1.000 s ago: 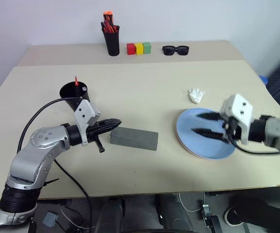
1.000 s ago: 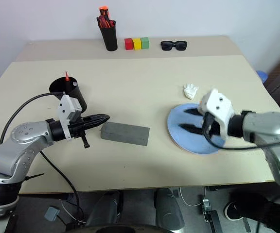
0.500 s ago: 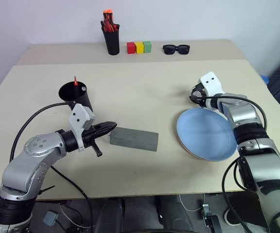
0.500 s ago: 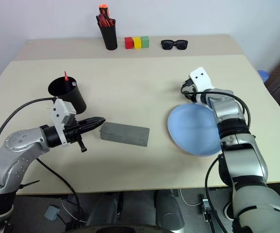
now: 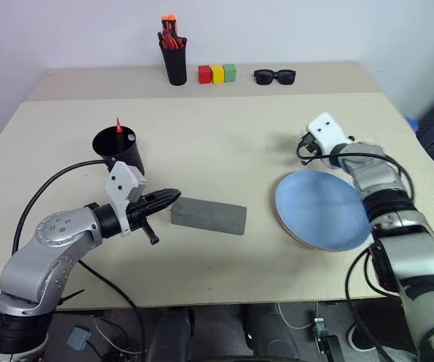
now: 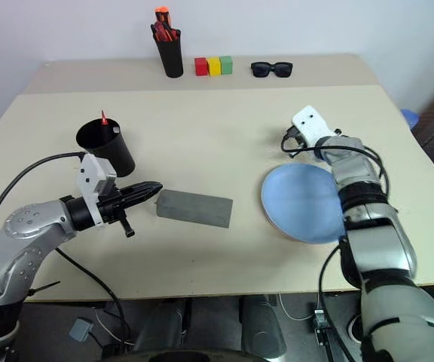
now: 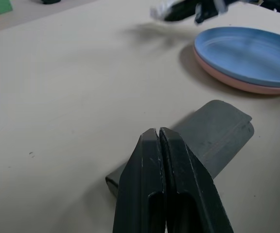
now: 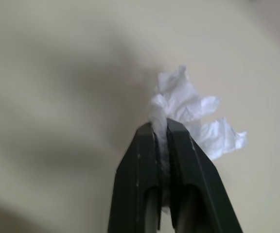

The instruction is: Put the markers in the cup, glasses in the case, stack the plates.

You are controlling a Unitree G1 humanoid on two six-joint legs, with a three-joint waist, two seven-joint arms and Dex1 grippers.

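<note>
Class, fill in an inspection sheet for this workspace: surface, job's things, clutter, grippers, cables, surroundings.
Surface: beige table, a seam across its far part.
Job's things: blue plate stacked on pink plate; grey case shut; black cup holds a red-tipped marker.
Clutter: pen holder, three blocks, black sunglasses, crumpled white tissue.
Grippers: left gripper shut, empty; right gripper pinching the tissue.
Cables: black cable looping over the left arm.
Surroundings: white wall.

Two stacked plates (image 7: pixel 247 58), one case (image 5: pixel 208 216), three blocks (image 5: pixel 217 73).
</note>
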